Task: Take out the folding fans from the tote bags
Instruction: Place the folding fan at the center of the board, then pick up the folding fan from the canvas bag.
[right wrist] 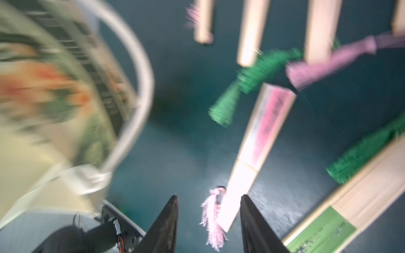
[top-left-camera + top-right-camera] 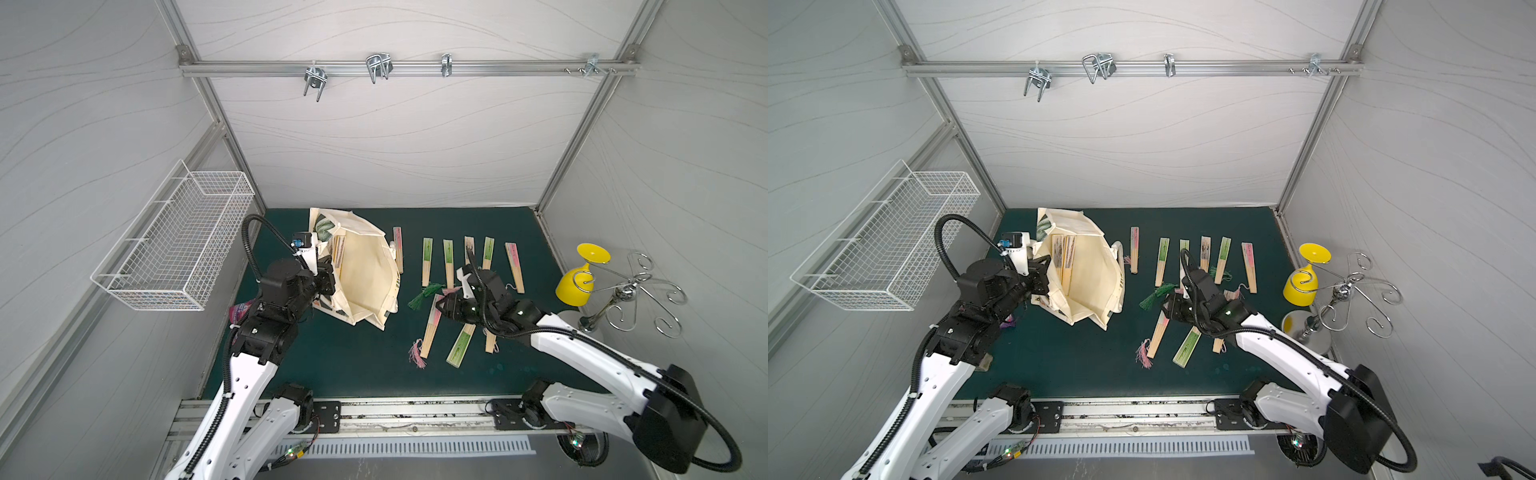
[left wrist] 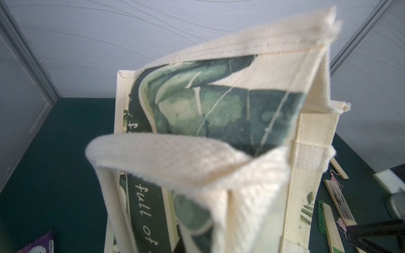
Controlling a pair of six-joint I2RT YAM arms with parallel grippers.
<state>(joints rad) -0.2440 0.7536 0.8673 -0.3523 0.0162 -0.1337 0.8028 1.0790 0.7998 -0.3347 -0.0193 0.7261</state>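
Observation:
The cream tote bag (image 2: 365, 274) (image 2: 1092, 274) stands upright on the green mat with its mouth open. My left gripper (image 2: 328, 278) (image 2: 1042, 274) is shut on its rim by a handle. In the left wrist view the bag fills the middle of the frame and hides the jaws. Two folding fans (image 2: 1064, 257) show inside the bag. Several more fans (image 2: 448, 257) lie in a row on the mat to its right. My right gripper (image 2: 442, 305) (image 1: 209, 197) hangs open just above a pink fan (image 2: 431, 328) (image 1: 263, 127) that rests on the mat, untouched.
A white wire basket (image 2: 178, 249) hangs on the left wall. A yellow goblet (image 2: 579, 278) and a chrome wire rack (image 2: 627, 295) stand at the right edge. A pink snack packet (image 2: 241, 311) lies under the left arm. A green fan (image 2: 461, 345) lies beside the pink one.

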